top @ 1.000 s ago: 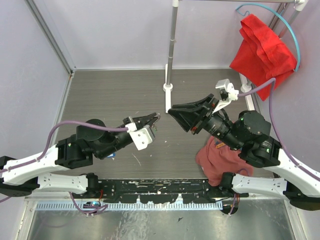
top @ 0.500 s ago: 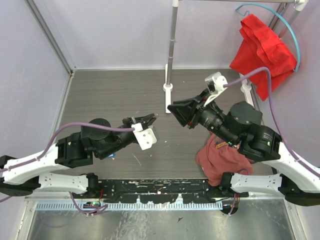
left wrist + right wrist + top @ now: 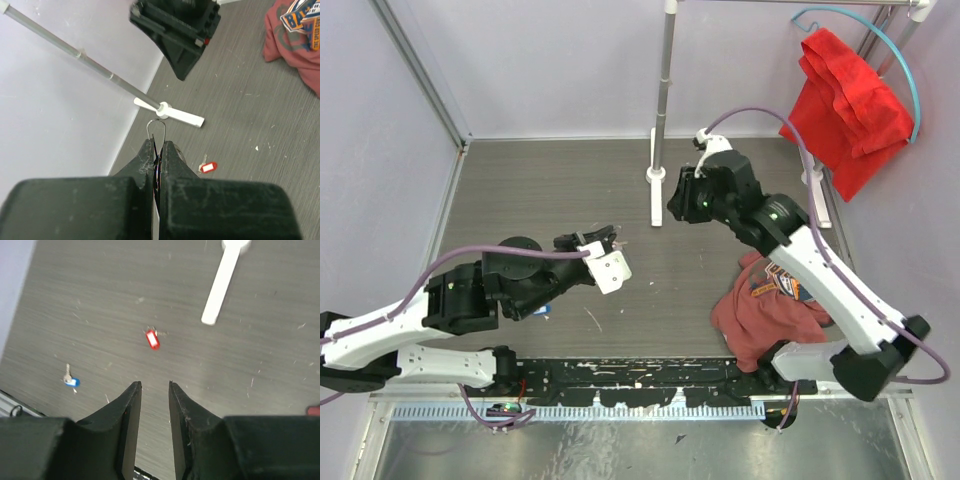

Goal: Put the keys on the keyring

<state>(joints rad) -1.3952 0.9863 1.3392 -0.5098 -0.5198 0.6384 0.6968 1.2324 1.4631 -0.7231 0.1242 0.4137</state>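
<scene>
The right gripper (image 3: pixel 154 386) is held part-open and empty above the dark table (image 3: pixel 260 405), with the red-tagged key (image 3: pixel 152 339) lying flat just ahead of its fingertips and the blue-tagged key (image 3: pixel 72 381) well apart to one side. The left gripper (image 3: pixel 157 147) is clamped tight on the keyring (image 3: pixel 156 129), whose thin wire loop pokes out past the fingertips. The keys are judged light, flat and apt to skid, so each is best pinched across its thicker plastic tag.
</scene>
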